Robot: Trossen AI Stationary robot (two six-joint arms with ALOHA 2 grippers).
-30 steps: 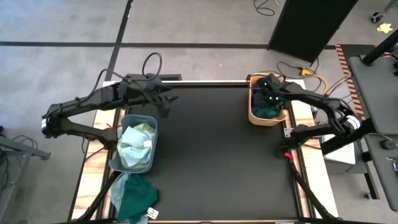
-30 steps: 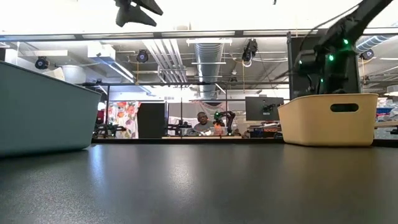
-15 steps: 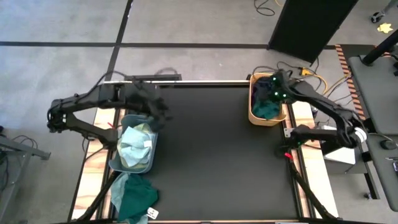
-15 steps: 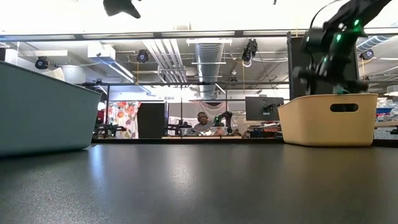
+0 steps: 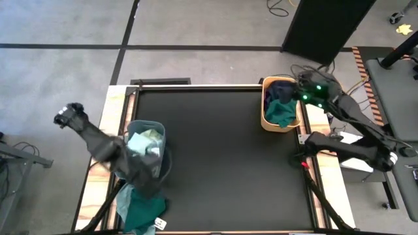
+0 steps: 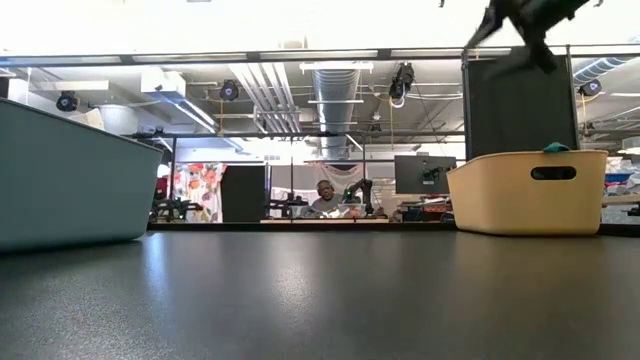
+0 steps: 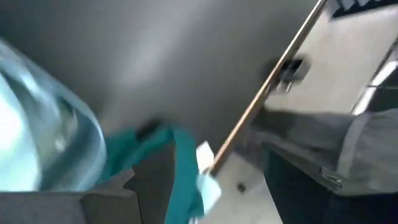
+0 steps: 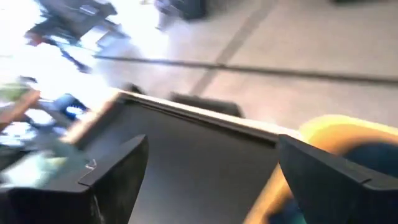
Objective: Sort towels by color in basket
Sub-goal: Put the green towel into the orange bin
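My left gripper is open and empty, low over the near end of the blue-grey basket. Just past it, a dark teal towel with a white tag lies crumpled on the table's near left corner. Mint and pale yellow-green towels fill the blue-grey basket. My right gripper is open and empty, raised beside the far right rim of the yellow basket. That basket holds a dark teal towel and a navy towel.
The black table mat stretches between the two baskets. The wooden table edge runs along the left. Cables lie behind the yellow basket. In the low view a person sits far behind the table.
My left arm has swung fast from the table's far edge toward the near left, over the blue-grey basket and down toward the dark teal towel. My right gripper has risen from the yellow basket and pulled back toward the table's right edge.
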